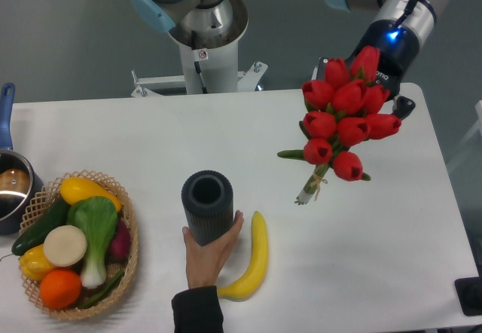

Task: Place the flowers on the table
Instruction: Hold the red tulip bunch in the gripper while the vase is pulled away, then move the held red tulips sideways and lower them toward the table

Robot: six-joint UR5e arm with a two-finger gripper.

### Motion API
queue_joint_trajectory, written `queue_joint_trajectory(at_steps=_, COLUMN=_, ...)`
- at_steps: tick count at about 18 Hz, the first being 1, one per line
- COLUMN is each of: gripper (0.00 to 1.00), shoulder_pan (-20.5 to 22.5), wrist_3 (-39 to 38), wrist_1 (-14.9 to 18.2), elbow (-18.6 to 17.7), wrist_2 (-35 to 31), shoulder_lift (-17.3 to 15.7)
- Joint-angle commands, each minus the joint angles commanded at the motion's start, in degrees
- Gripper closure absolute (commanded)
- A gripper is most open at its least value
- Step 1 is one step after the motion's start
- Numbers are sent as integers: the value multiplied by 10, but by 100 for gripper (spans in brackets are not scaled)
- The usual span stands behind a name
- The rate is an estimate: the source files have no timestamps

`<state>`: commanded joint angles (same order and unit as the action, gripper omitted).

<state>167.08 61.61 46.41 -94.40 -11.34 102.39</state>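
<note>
The flowers (343, 126), a bunch of red tulip buds with green stems tied together, hang in the air over the right part of the white table (392, 227). The buds are up against my gripper (364, 86) and the stem ends (309, 193) point down-left, well above the tabletop. My gripper is shut on the flowers near the buds. Its fingers are mostly hidden behind the blooms, with only black parts showing at either side.
A person's hand (211, 254) holds a dark ribbed cylinder vase (207, 205) upright at the front middle. A banana (252, 261) lies beside it. A wicker basket (128, 227) of vegetables and a pot (11, 186) are at the left. The robot base (203, 39) stands at the back.
</note>
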Motion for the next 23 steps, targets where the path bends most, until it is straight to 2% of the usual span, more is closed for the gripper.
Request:
queue_joint_trajectory(at_steps=3, gripper=53, shoulder_pan=-4, wrist_3=11, wrist_1=-1, elbow=-15, wrist_2=-2, shoulder_lift=-1)
queue_joint_trajectory(at_steps=9, gripper=53, shoulder_pan=-3, wrist_3=11, wrist_1=-2, elbow=-1, wrist_2=-45, shoulder_lift=-4)
queue_joint_trajectory(at_steps=14, gripper=53, shoulder_pan=-16, wrist_3=11, wrist_1=-1, elbow=20, wrist_2=-194, shoulder_lift=-11)
queue_joint_trajectory(at_steps=19, gripper=54, shoulder_pan=-68, wrist_3=33, wrist_1=-1, elbow=21, wrist_2=-344, shoulder_lift=-4)
queue_joint_trajectory(at_steps=23, gripper=52, shoulder_pan=-83, wrist_3=46, wrist_1=1, elbow=14, wrist_2=-430, shoulder_lift=-4)
